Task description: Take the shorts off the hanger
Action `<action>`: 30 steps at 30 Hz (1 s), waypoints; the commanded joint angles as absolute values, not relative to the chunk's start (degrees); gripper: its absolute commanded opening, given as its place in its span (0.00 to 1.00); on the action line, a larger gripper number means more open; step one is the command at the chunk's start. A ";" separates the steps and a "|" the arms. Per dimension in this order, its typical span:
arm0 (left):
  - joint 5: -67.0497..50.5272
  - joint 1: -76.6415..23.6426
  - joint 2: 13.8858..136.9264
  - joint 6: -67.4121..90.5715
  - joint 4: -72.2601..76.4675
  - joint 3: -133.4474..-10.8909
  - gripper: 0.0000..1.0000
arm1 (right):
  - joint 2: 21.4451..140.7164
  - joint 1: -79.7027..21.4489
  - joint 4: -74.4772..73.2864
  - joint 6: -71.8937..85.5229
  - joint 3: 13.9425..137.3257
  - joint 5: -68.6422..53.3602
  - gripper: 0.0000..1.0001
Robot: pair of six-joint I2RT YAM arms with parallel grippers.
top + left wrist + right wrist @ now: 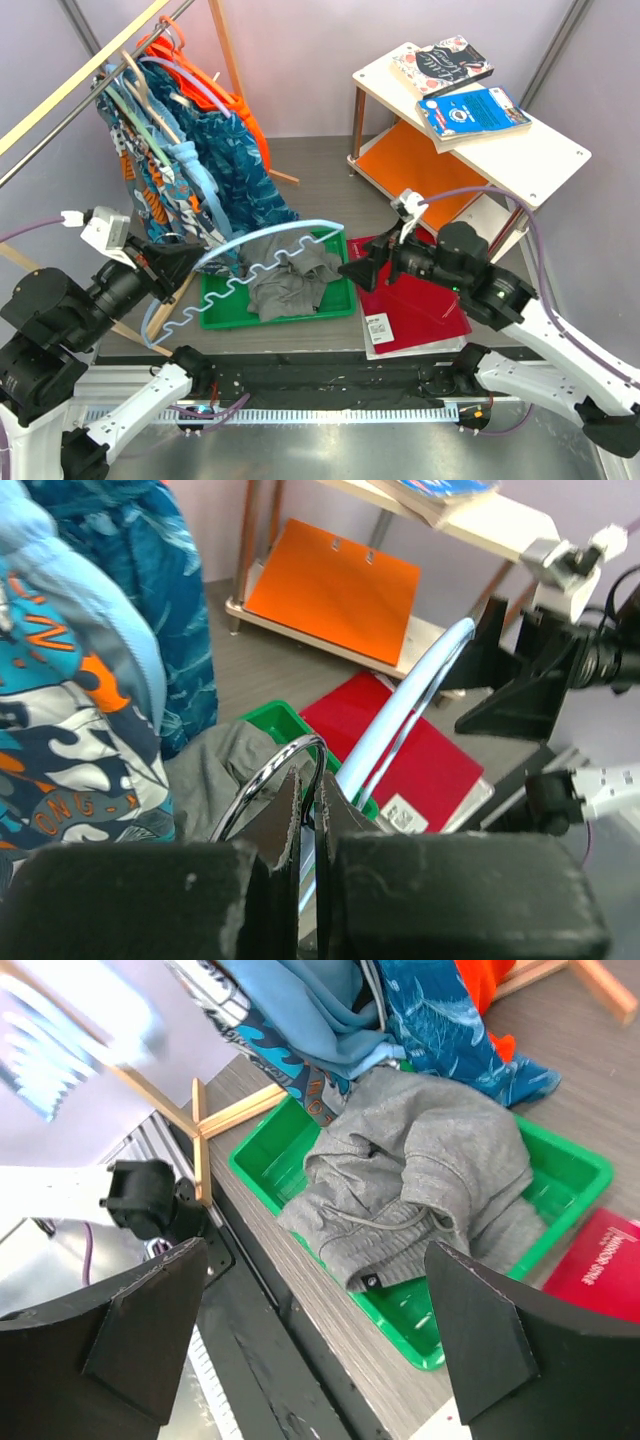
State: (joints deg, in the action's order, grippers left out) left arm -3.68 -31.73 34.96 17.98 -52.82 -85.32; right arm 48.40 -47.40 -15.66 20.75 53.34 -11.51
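Observation:
The grey shorts (290, 282) lie crumpled in a green tray (215, 315), off the hanger. They also show in the right wrist view (420, 1175) and the left wrist view (205, 770). My left gripper (195, 258) is shut on the chrome hook (265, 775) of a bare light-blue hanger (280, 232), held over the tray; its arm (400, 710) runs away from the jaws (308, 792). My right gripper (348, 270) is open and empty just right of the tray, above the shorts (315, 1250). The floral print shorts (140, 190) hang on the rack, close on my left (60, 710).
A wooden and metal clothes rack (90, 75) at the back left carries several hung garments, including a teal leaf-print one (235, 165). A white side table (520, 150) with books (470, 110) and an orange folder (410, 155) stands at the back right. A red folder (425, 300) lies beside the tray.

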 commanded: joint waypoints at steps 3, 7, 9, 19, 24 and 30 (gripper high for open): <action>-15.63 -31.38 35.42 12.84 -52.74 -87.01 0.00 | 38.94 -47.20 -18.55 14.59 55.28 -15.72 0.97; -21.61 -31.46 36.12 12.74 -50.81 -85.87 0.00 | 38.49 -47.20 -18.63 14.58 57.47 -19.07 0.98; -23.28 -31.38 36.47 12.83 -50.54 -85.78 0.00 | 39.72 -47.20 -18.37 15.38 58.09 -21.52 0.99; -26.54 -31.38 37.53 14.06 -49.92 -84.99 0.00 | 44.82 -47.20 -8.01 21.18 57.92 -36.55 0.67; -26.89 -31.38 38.41 16.17 -48.96 -83.94 0.00 | 47.11 -47.20 -6.24 23.20 56.69 -40.16 0.56; -27.77 -31.38 39.72 18.10 -47.03 -83.50 0.00 | 46.93 -47.11 -5.80 23.73 54.67 -39.73 0.39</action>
State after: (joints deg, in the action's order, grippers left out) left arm -25.15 -31.48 38.33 15.53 -52.73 -83.42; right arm 47.22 -47.35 -8.86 22.46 55.37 -38.68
